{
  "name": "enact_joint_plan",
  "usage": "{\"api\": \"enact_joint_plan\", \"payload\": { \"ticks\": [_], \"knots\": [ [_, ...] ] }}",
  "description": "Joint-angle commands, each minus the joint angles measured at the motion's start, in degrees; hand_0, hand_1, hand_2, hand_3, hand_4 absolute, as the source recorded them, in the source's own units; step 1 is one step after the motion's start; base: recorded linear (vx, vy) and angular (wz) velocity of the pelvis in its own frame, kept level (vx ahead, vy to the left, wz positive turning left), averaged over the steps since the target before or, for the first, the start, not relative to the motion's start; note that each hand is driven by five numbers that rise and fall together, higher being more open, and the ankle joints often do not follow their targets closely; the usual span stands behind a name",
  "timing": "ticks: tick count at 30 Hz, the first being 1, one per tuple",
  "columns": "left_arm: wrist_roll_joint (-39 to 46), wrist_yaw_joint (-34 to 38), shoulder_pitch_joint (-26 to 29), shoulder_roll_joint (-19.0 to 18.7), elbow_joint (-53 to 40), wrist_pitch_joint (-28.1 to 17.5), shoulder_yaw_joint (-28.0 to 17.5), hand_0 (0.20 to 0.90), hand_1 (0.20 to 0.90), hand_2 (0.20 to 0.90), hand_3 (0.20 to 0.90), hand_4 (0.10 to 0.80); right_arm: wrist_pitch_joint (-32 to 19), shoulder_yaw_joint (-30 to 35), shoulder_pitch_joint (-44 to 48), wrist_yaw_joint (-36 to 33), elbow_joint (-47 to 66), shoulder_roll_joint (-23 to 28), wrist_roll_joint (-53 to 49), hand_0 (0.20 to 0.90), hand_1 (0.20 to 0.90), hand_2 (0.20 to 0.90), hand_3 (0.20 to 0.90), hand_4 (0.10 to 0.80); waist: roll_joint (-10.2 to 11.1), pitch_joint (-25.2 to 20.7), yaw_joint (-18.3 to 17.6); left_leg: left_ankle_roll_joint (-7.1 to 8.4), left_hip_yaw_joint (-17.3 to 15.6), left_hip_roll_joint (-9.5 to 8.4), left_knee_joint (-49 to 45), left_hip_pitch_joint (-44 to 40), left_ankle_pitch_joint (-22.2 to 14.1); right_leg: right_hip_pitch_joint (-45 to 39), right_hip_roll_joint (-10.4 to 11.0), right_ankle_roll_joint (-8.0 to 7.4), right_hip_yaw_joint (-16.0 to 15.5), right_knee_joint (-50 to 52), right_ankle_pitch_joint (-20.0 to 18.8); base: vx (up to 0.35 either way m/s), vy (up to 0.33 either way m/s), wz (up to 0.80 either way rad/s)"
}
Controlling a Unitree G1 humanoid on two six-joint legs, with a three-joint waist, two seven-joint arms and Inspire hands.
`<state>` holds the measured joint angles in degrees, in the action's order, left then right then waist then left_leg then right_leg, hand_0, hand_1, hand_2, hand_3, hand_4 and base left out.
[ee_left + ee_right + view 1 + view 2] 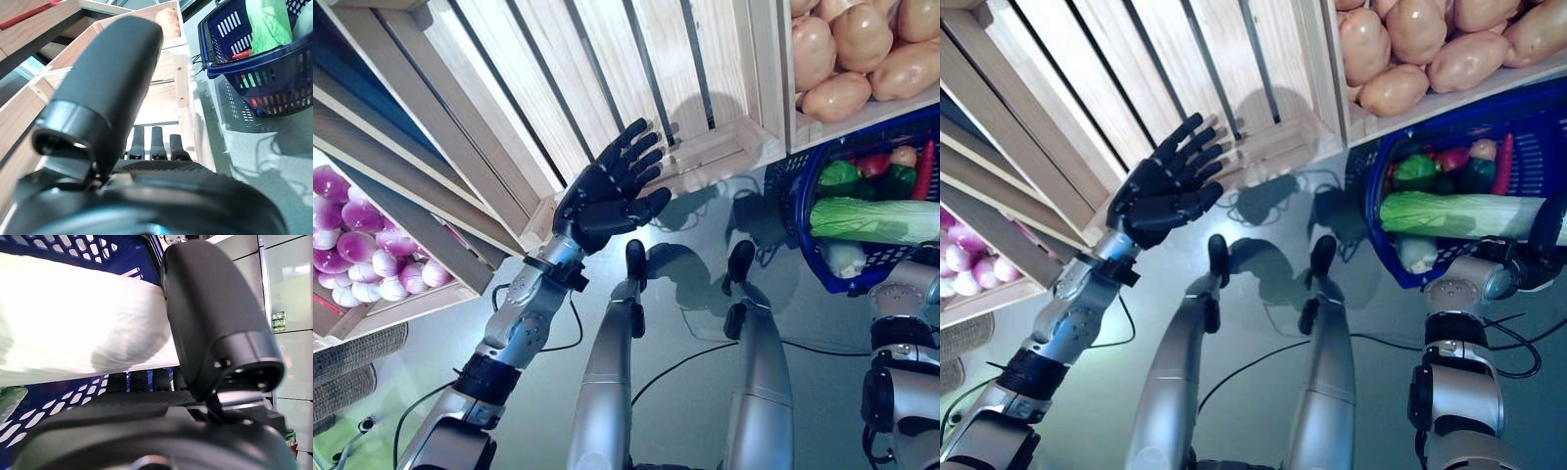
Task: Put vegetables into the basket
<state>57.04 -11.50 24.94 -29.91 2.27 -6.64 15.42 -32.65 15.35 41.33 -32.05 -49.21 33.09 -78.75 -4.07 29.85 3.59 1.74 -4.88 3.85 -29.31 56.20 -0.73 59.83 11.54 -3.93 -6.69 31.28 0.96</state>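
The blue basket stands on the floor at the right, under the wooden stand. In it lie a long white-green cabbage, a green pepper, red vegetables and a pale one. My left hand is raised in front of a slatted wooden crate, fingers straight and spread, holding nothing. My right hand is at the basket's right rim, by the cabbage's white stalk end. Its thumb and fingers are partly closed, with the stalk lying beside them.
The wooden stand with its crates runs across the top and left, its lower edge close above the basket. Grey floor lies between the stand and the basket.
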Motion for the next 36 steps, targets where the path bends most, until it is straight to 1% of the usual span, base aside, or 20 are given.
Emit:
{"api": "enact_joint_plan", "payload": {
  "ticks": [1, 4, 10, 16, 19, 22, 25, 26, 28, 29, 30, 31, 32, 33, 34, 36],
  "knots": [
    [0.0, -2.0, 0.5, 0.0, -7.1, -5.6, -2.1, 0.9, 0.9, 0.9, 0.9, 0.8, -2.4, -1.6, -1.6, -2.6, 2.6, 8.1, 4.1, 0.9, 0.9, 0.9, 0.9, 0.8, -2.9, -0.1, -0.8, -0.48, 1.2, -2.82, -3.3, 1.6, -3.4, -1.3, -0.8, 0.24, -2.9, 4.3, 0.9, 0.0, 0.0, 0.0],
    [0.0, -1.7, 0.8, 0.2, -7.4, -6.0, -1.7, 0.9, 0.9, 0.9, 0.9, 0.8, -1.2, -1.8, -1.4, -4.0, 2.3, 8.1, 4.6, 0.9, 0.9, 0.9, 0.9, 0.8, -3.0, -0.1, -0.7, -0.51, 1.3, -2.92, -3.7, 2.0, -3.6, -0.9, -0.8, 0.37, -3.0, 4.9, 1.1, 0.0, 0.0, 0.0],
    [0.6, -1.0, 0.8, -0.3, -8.1, -6.2, -1.9, 0.9, 0.9, 0.9, 0.9, 0.8, -1.5, -1.1, -2.8, -5.7, 1.9, 7.8, 4.1, 0.9, 0.9, 0.9, 0.9, 0.8, -2.9, -0.1, -0.8, -0.46, 0.9, -2.82, -3.0, 0.7, -3.4, -2.2, -0.8, 0.48, -3.5, 4.3, 1.2, 0.005, 0.013, 0.02],
    [0.7, -0.8, -0.4, -0.6, -8.7, -6.4, -2.8, 0.9, 0.9, 0.9, 0.9, 0.8, -0.8, -0.4, -5.2, -6.0, 2.8, 5.9, 3.8, 0.9, 0.9, 0.9, 0.9, 0.8, -1.7, -0.1, -0.9, -0.32, 0.9, -2.41, -0.5, -2.7, -2.6, -5.8, -1.2, 0.48, -4.5, 1.3, 0.1, 0.001, 0.019, 0.0],
    [1.1, -0.8, -1.1, -0.9, -8.6, -6.3, -3.1, 0.9, 0.9, 0.9, 0.9, 0.8, -0.8, -0.7, -6.3, -6.8, 2.7, 5.1, 5.0, 0.9, 0.9, 0.9, 0.9, 0.8, -0.8, -0.1, -0.9, 0.02, 0.9, -2.16, 3.0, -6.6, -1.5, -9.9, -1.6, 0.21, -5.4, -2.3, -0.8, 0.004, 0.013, -0.01],
    [2.3, -1.1, -1.6, -0.8, -7.2, -5.5, -3.3, 0.9, 0.9, 0.9, 0.9, 0.8, -1.5, -1.2, -6.4, -8.2, 1.9, 4.1, 6.7, 0.9, 0.9, 0.9, 0.9, 0.8, -0.1, -0.1, -0.9, 0.92, 0.3, -1.78, 8.0, -11.5, 0.4, -15.2, -2.1, -0.43, -5.8, -7.0, -1.8, 0.022, 0.065, -0.08],
    [2.8, -0.2, -2.0, -0.1, -6.6, -4.4, -3.0, 0.9, 0.9, 0.9, 0.9, 0.8, -1.7, -1.6, -6.7, -10.1, 1.5, 3.3, 10.0, 0.9, 0.9, 0.9, 0.9, 0.8, 0.5, -0.1, -0.7, 1.48, 0.0, -1.61, 12.6, -15.8, 2.1, -19.9, -2.3, -0.89, -6.6, -11.2, -2.8, 0.02, 0.074, -0.04],
    [3.9, -0.1, -2.0, -0.2, -6.1, -4.1, -2.8, 0.9, 0.9, 0.9, 0.9, 0.8, -1.7, -1.8, -7.1, -10.3, 2.1, 2.8, 9.7, 0.9, 0.9, 0.9, 0.9, 0.8, 0.8, -0.1, -0.7, 1.6, -0.2, -1.45, 15.2, -18.6, 2.8, -22.5, -2.5, -1.07, -7.1, -13.4, -3.2, 0.007, 0.065, 0.02],
    [4.6, -0.3, -2.5, 0.4, -5.7, -3.4, -2.9, 0.9, 0.9, 0.9, 0.9, 0.8, -1.2, -1.7, -8.0, -10.3, 2.9, 2.1, 11.3, 0.9, 0.9, 0.9, 0.9, 0.8, 1.2, -0.1, -0.6, 1.8, -0.2, -1.38, 17.2, -21.2, 3.4, -25.2, -2.6, -1.31, -7.7, -15.3, -3.6, -0.002, 0.091, 0.09],
    [4.7, -0.9, -3.0, 0.7, -4.8, -3.1, -3.1, 0.9, 0.9, 0.9, 0.9, 0.8, -1.1, -2.0, -9.1, -9.0, 3.7, 1.3, 12.4, 0.9, 0.9, 0.9, 0.9, 0.8, 1.6, -0.1, -0.5, 1.83, -0.1, -1.37, 19.6, -24.7, 3.8, -28.6, -2.9, -1.55, -8.2, -17.3, -3.9, -0.024, 0.111, 0.05],
    [5.0, -0.7, -3.1, 0.9, -4.7, -2.8, -3.2, 0.9, 0.9, 0.9, 0.9, 0.8, -1.1, -2.3, -9.3, -8.7, 4.0, 1.0, 12.9, 0.9, 0.9, 0.9, 0.9, 0.8, 1.7, -0.1, -0.5, 1.73, -0.2, -1.37, 20.7, -25.7, 4.5, -29.7, -3.0, -1.49, -8.4, -18.3, -4.4, 0.004, 0.116, 0.0],
    [5.6, -0.5, -3.5, 1.2, -4.2, -2.2, -3.0, 0.9, 0.9, 0.9, 0.9, 0.8, -0.8, -3.1, -9.9, -8.5, 4.7, 0.5, 14.2, 0.9, 0.9, 0.9, 0.9, 0.8, 1.9, -0.1, -0.4, 1.74, -0.2, -1.33, 22.1, -28.7, 4.4, -32.4, -3.2, -1.8, -8.4, -19.2, -4.1, 0.033, 0.097, -0.04],
    [4.9, -0.4, -3.8, 1.5, -3.2, -2.1, -3.1, 0.9, 0.9, 0.9, 0.9, 0.8, 0.0, -3.8, -11.0, -7.3, 5.6, -0.7, 17.3, 0.9, 0.9, 0.9, 0.9, 0.8, 2.2, -0.1, -0.4, 1.75, -0.1, -1.34, 23.4, -31.8, 4.4, -35.8, -3.6, -1.8, -8.7, -20.5, -4.0, 0.057, 0.107, -0.05],
    [5.2, -0.2, -4.2, 1.5, -2.7, -2.0, -3.1, 0.9, 0.9, 0.9, 0.9, 0.8, 0.1, -4.8, -11.9, -6.5, 6.8, -1.3, 18.2, 0.9, 0.9, 0.9, 0.9, 0.8, 2.4, -0.1, -0.5, 1.75, -0.1, -1.23, 24.3, -33.8, 4.6, -37.8, -3.8, -1.78, -8.7, -21.3, -4.0, 0.058, 0.096, -0.09],
    [5.3, 0.4, -4.9, 1.7, -2.5, -1.2, -3.0, 0.9, 0.9, 0.9, 0.9, 0.8, 0.6, -5.9, -13.6, -6.6, 9.1, -2.4, 20.9, 0.9, 0.9, 0.9, 0.9, 0.8, 2.6, -0.4, -0.5, 1.73, 0.2, -1.18, 25.1, -36.1, 4.7, -40.3, -3.9, -1.67, -8.8, -22.0, -3.8, 0.045, 0.069, -0.07],
    [3.9, 0.9, -6.2, 1.9, -1.9, -0.8, -3.3, 0.9, 0.9, 0.9, 0.9, 0.8, 1.3, -6.8, -15.7, -6.0, 11.0, -3.3, 23.7, 0.9, 0.9, 0.9, 0.9, 0.8, 2.8, -1.8, -0.5, 1.71, 0.4, -1.09, 25.9, -37.7, 4.7, -42.1, -4.0, -1.63, -8.8, -23.1, -3.9, 0.095, 0.076, -0.01]
  ]
}}
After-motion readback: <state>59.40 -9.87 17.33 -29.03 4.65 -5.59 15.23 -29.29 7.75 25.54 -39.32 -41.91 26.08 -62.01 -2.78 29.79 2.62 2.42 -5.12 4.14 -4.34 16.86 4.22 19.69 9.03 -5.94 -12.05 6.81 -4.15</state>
